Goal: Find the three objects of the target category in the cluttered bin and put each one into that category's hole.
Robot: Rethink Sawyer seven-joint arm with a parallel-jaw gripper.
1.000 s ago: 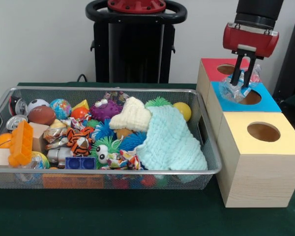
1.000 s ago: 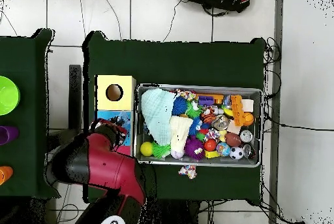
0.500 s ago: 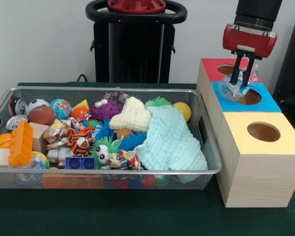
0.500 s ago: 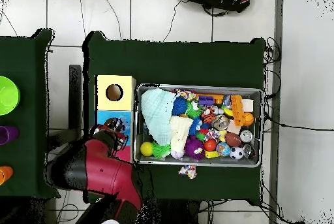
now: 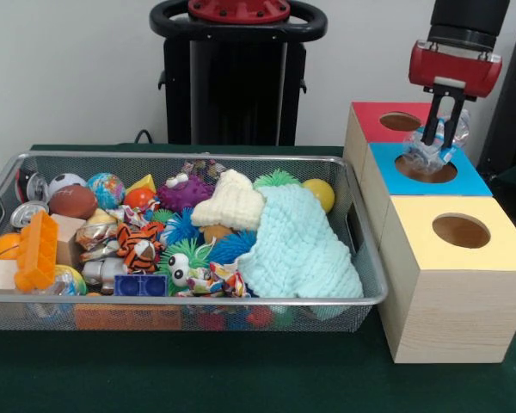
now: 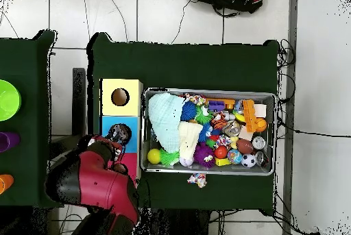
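Front view, left to right. A wire bin (image 5: 0,202) sat on the green worktop (image 5: 241,379), packed full. At its left end: an orange block (image 5: 36,249), a brown ball (image 5: 72,200), a globe ball (image 5: 106,188) and a can (image 5: 26,213). Toward the middle lay a tiger toy (image 5: 140,245), a blue brick (image 5: 140,285), a purple spiky ball (image 5: 185,191) and a cream cloth (image 5: 231,202). A mint knitted cloth (image 5: 297,245) covered the bin's right part, with a yellow ball (image 5: 320,193) behind it.

Right of the bin stood three boxes in a row, touching: a yellow box (image 5: 490,258) nearest, a blue box (image 5: 473,182) in the middle, a red box (image 5: 370,120) farthest. Each had a round hole on top.

The gripper (image 5: 439,138) hung over the blue box's hole. Its fingers (image 5: 432,120) were clenched on a crumpled clear plastic bag, whose lower end sat at the hole's mouth; whether it touched the rim could not be told.

Overhead view: one small patterned toy (image 6: 197,179) lay on the worktop just outside the bin wall.
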